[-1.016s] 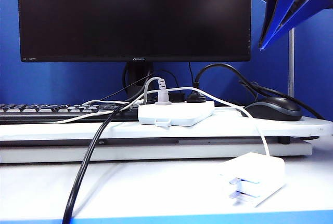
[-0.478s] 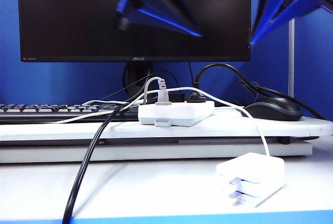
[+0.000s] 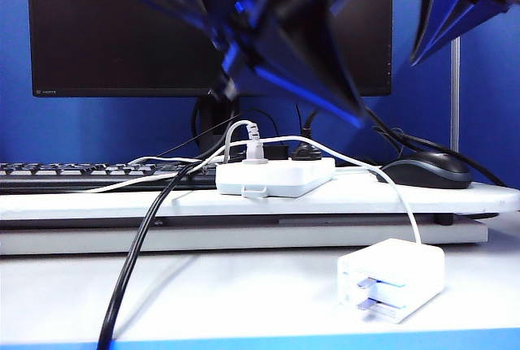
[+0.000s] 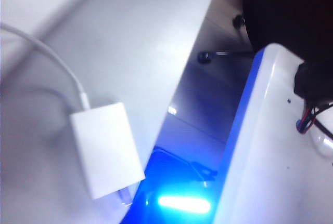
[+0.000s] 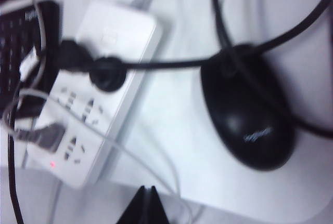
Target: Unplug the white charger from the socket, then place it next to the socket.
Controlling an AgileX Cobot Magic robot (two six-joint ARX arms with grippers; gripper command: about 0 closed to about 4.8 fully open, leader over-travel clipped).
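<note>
While both grippers, left (image 3: 325, 82) and right (image 5: 146, 203), hang closed and empty, the plain white rectangular charger block (image 3: 392, 278) lies unplugged, prongs facing the table's front edge.

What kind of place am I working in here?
Most likely an office desk in a cubicle: a monitor, keyboard and mouse sit before a blue partition. Both grippers, left and right, hang shut above it.

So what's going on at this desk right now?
The white charger is already unplugged, lying on the desk in front of the socket, its cable trailing back over it. Nothing holds it. The left gripper, shut, hangs blurred above the middle; the right gripper, also shut, is up above the mouse.
</note>
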